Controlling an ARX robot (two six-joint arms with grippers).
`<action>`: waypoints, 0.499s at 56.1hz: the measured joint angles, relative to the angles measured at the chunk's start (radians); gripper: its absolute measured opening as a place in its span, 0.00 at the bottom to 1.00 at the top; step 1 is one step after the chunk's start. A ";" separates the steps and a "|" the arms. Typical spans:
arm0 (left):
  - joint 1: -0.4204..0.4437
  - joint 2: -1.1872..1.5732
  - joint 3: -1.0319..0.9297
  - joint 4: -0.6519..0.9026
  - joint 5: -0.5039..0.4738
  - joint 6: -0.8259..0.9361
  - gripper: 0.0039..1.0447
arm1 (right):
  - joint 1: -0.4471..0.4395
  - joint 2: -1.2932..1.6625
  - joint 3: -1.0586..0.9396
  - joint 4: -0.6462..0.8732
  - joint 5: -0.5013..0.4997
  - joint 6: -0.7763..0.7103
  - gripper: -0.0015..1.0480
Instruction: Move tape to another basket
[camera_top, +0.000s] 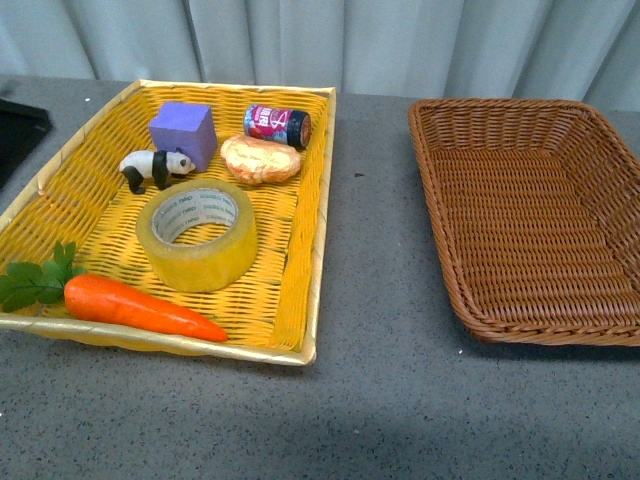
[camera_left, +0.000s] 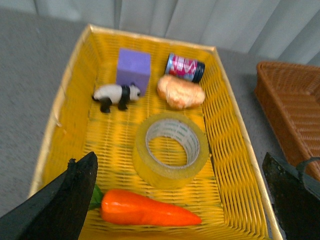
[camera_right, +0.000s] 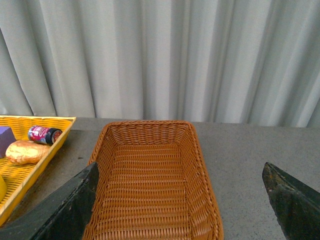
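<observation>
The tape lay flat, core hole up, near the middle of the yellow woven basket and was not yet gripped, so the job stood at its opening step, the approach. The left gripper hung above that basket with its jaws spread wide and nothing between them, the roll showing in the gap below. The right gripper hovered over the brown wicker basket, equally wide and empty; that basket held nothing.

A toy carrot lay just beside the roll's near edge. A panda figure, a purple block, a bread roll and a small can sat farther back.

By my reading, the next move called for the left arm to descend and straddle the roll's wall — one finger in the core, one outside — while keeping clear of the carrot. It would then lift the roll high enough to pass both rims.
</observation>
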 joint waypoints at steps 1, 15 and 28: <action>-0.006 0.051 0.022 -0.006 0.001 -0.005 0.94 | 0.000 0.000 0.000 0.000 0.000 0.000 0.91; -0.055 0.484 0.254 -0.094 -0.029 -0.051 0.94 | 0.000 0.000 0.000 0.000 0.000 0.000 0.91; -0.063 0.620 0.390 -0.165 -0.044 -0.096 0.94 | 0.000 0.000 0.000 0.000 0.000 0.000 0.91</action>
